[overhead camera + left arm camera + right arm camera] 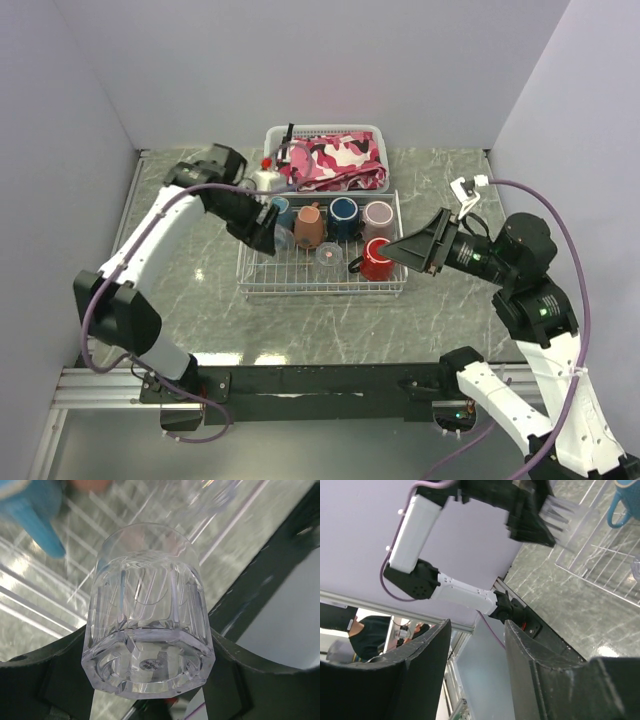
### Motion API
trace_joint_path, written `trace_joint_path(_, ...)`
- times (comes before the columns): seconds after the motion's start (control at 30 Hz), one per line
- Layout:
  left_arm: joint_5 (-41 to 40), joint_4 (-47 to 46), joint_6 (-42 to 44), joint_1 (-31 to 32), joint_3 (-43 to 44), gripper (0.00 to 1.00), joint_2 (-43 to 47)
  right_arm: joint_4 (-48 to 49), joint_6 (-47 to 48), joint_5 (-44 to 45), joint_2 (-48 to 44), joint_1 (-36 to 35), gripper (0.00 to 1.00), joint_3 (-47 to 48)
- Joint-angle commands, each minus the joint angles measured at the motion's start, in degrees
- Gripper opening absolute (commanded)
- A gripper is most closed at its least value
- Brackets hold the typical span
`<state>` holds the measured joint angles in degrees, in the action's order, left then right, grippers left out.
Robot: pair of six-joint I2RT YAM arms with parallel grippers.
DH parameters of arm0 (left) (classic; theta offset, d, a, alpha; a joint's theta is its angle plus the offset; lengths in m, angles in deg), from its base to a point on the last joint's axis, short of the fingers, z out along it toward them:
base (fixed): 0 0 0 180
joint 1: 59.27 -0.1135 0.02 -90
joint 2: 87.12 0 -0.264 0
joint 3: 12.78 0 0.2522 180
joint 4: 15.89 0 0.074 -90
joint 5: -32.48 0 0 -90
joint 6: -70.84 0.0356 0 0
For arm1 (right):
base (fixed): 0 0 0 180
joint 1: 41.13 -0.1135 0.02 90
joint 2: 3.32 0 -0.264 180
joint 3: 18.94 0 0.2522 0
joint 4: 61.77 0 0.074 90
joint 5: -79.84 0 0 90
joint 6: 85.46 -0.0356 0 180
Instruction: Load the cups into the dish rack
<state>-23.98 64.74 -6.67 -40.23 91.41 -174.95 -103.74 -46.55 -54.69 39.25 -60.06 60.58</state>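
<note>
The white wire dish rack (262, 283) sits mid-table. Inside it stand a teal mug (284, 210), a terracotta mug (309, 226), a navy mug (344, 216), a mauve mug (378, 214), a red mug (377, 260) and a clear glass (328, 256). My left gripper (268, 232) hangs over the rack's left end, shut on a second clear glass (147, 615) held sideways between its fingers. The teal mug's handle (42, 522) shows just beyond it. My right gripper (405, 248) is open and empty (476, 630), its tips high above the table.
A white slotted basket (300, 133) with pink camouflage cloth (335, 160) stands just behind the rack. A small white bottle with a red cap (264, 177) stands by the rack's back left corner. Grey walls close in on three sides.
</note>
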Motion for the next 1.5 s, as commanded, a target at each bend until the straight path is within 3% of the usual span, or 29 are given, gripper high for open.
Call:
trace_joint_path(0.0,-11.5,-1.3,3.6,4.8,-2.5,0.01,-1.5,-2.0,0.6,1.7,-2.0,0.6,0.53,-1.2)
trace_joint_path(0.6,-31.9,-19.7,-1.9,16.6,-16.8,0.01,-6.0,-3.4,0.8,3.1,-4.3,0.7,0.51,-2.7)
trace_joint_path(0.83,-33.1,-19.6,-2.7,18.1,-15.6,0.02,-8.5,-4.6,1.7,3.5,-4.6,0.7,0.51,-2.9)
trace_joint_path(0.93,-33.4,-18.6,-3.3,18.2,-13.8,0.37,-8.8,-5.3,2.0,3.9,-4.8,0.7,0.51,-3.3)
trace_joint_path(0.97,-33.4,-18.3,-3.2,18.2,-12.9,0.62,-8.4,-5.5,2.5,4.0,-4.8,0.7,0.52,-3.2)
trace_joint_path(1.0,-33.4,-17.8,-3.3,18.2,-12.3,0.67,-8.2,-6.0,2.7,4.4,-4.5,0.7,0.52,-3.0)
trace_joint_path(1.13,-31.9,-14.0,-3.6,18.1,-8.7,0.82,-6.6,-9.5,4.8,5.9,-3.3,0.7,0.54,-2.0)
trace_joint_path(1.2,-30.3,-12.3,-3.8,18.2,-5.8,0.84,-5.2,-10.7,6.3,6.6,-2.1,0.7,0.54,-1.2)
trace_joint_path(1.3,-28.0,-9.5,-4.2,18.2,-2.4,1.0,-3.1,-14.4,8.5,8.3,0.1,0.7,0.57,0.3)
trace_joint_path(1.47,-22.9,-6.1,-4.8,18.2,2.8,0.96,1.2,-18.8,12.1,13.4,3.5,0.7,0.6,3.8)
